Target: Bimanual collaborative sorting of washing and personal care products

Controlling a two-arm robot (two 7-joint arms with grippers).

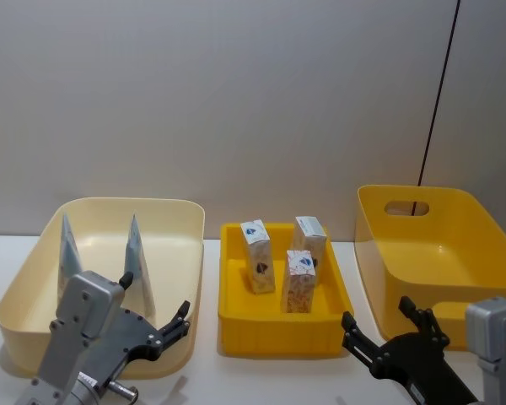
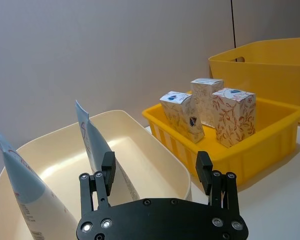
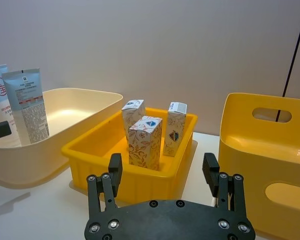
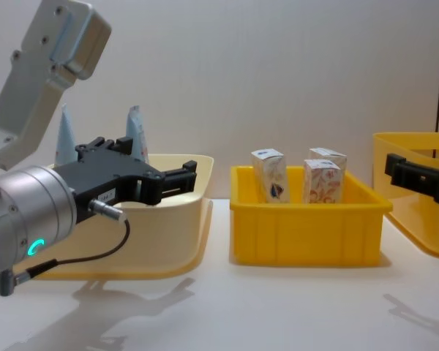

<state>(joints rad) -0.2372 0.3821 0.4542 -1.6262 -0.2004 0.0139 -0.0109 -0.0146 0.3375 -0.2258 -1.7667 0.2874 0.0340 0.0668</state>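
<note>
From the head, three containers stand in a row on the white surface (image 1: pixel 204 380); the cream bin (image 1: pixel 169 221) on the left holds a tube (image 1: pixel 67 253) and a second tube (image 1: pixel 138 261), both upright with crimped ends up. The shallow yellow tray (image 1: pixel 274 333) in the middle holds three upright cartons: the left carton (image 1: pixel 258 256), the back carton (image 1: pixel 309 240) and the front carton (image 1: pixel 298 281). The deep yellow bin (image 1: pixel 455 253) on the right has a handle slot in its back wall. The left tool (image 1: pixel 154 295) hovers over the cream bin's front part, fingers spread and empty; the right tool (image 1: pixel 376 310) hangs before the gap between tray and deep bin, also spread and empty.

From the left wrist, the left tool (image 2: pixel 156 162) gapes wide, holding nothing; the second tube (image 2: pixel 92 145) stands just beyond its fingers, and the tube (image 2: pixel 25 190) leans against the cream bin's wall; the cartons stand in the tray (image 2: pixel 260 150) farther off.

From the right wrist, the right tool (image 3: pixel 162 165) is wide open and faces the tray (image 3: pixel 90 150); the front carton (image 3: pixel 146 142) is the nearest to it.

From the chest, the left tool (image 4: pixel 140 162) is level with the cream bin's (image 4: pixel 183 219) rim, in front of both tubes; the right tool (image 4: pixel 399 172) enters at the right edge, before the deep bin (image 4: pixel 424 227).
</note>
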